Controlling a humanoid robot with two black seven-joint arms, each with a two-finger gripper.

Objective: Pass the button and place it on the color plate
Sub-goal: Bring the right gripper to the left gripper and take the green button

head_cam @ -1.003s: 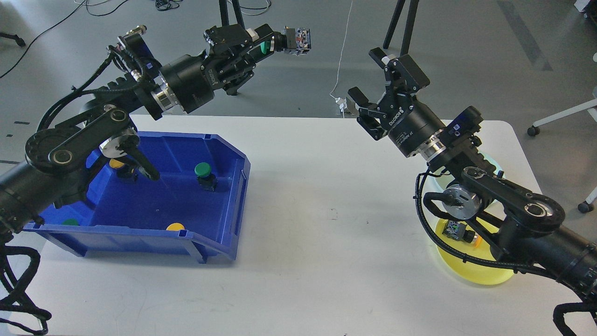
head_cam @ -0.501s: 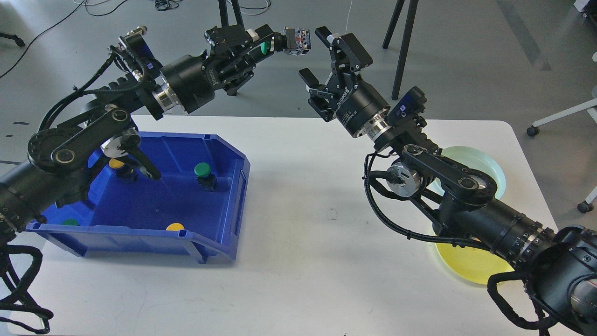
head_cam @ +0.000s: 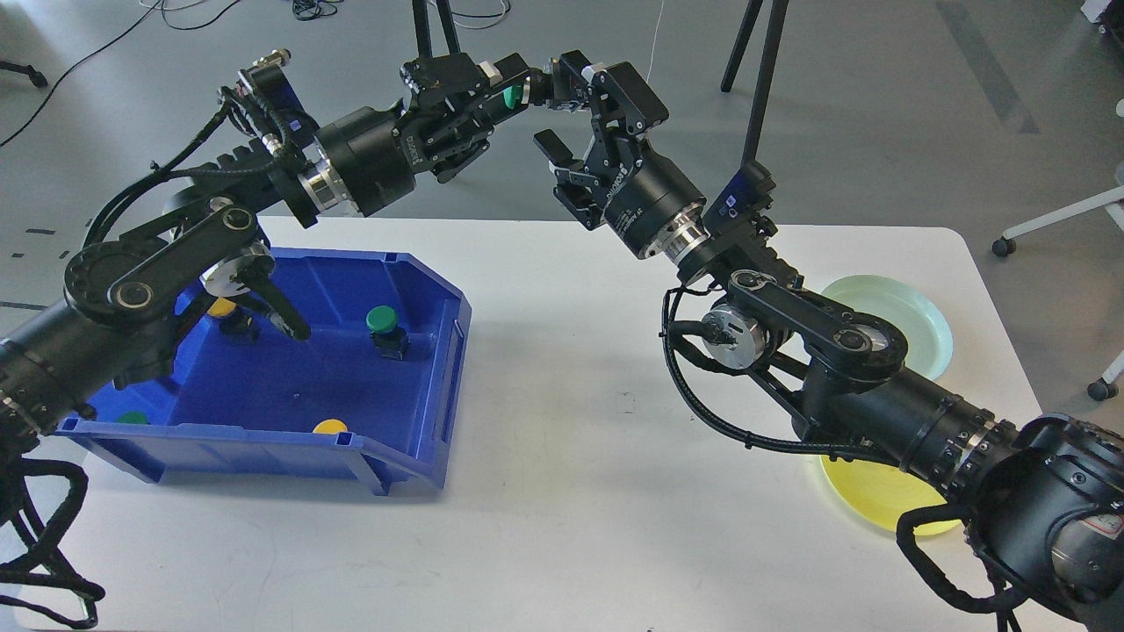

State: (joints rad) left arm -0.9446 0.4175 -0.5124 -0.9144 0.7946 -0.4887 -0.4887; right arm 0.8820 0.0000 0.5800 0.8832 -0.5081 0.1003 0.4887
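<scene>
Left gripper (head_cam: 500, 88): up in the air above and beyond the far edge of the counter (head_cam: 562, 491), jaws clamped on a green button (head_cam: 509, 95) held out toward the other arm.

Green button: off the counter, in the left gripper. Its green cap shows between the fingers, and its far end runs in between the other arm's fingers.

Right gripper (head_cam: 566, 114): right up against the button, jaws apart. One finger sits above the button's far end and the other below it; can't tell if either actually touches.

Blue bin (head_cam: 421, 290): on the counter, well below and to the left of the green button. Inside are another green-capped button (head_cam: 383, 326), a yellow one (head_cam: 330, 427) by the front wall, a green one (head_cam: 133, 418) in the front-left corner, and a yellow one (head_cam: 219, 309) mostly hidden behind the left arm.

Pale green plate (head_cam: 922, 320): on the counter, off to the right of the bin, partly behind the right arm.

Yellow plate (head_cam: 865, 496): nearer the front than the pale green plate, mostly covered by the right arm.
</scene>
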